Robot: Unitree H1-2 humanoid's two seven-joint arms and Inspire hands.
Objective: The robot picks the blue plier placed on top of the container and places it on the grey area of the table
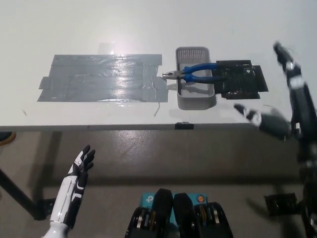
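Pliers [194,72] with blue handles lie across the rim of the white container [196,100], their metal nose sticking out past its left wall toward the grey area [101,78], the handles reaching toward the dark mat [241,79] that sits just beside the container on the right. Container, mat and grey area all lie in the middle band of the surface [148,25], with the container closest to the near edge. The right hand [277,94] hovers at the right end of the surface, near the near edge and well apart from the pliers, its fingers spread wide and holding nothing. The left hand [85,161] hangs in the air, off the surface in front of its near edge, fingers apart and empty. The step in hand looks like the reach, with no grasp begun yet. To do it well, the right hand should probably come in from the right over the mat and descend on the blue handles, which offer the widest, most exposed hold, closing across both handles together so they do not splay. Pushing down or sideways could tip the pliers into the container or slide the light container along the surface, so a straight lift seems wise before carrying them left to the grey area.
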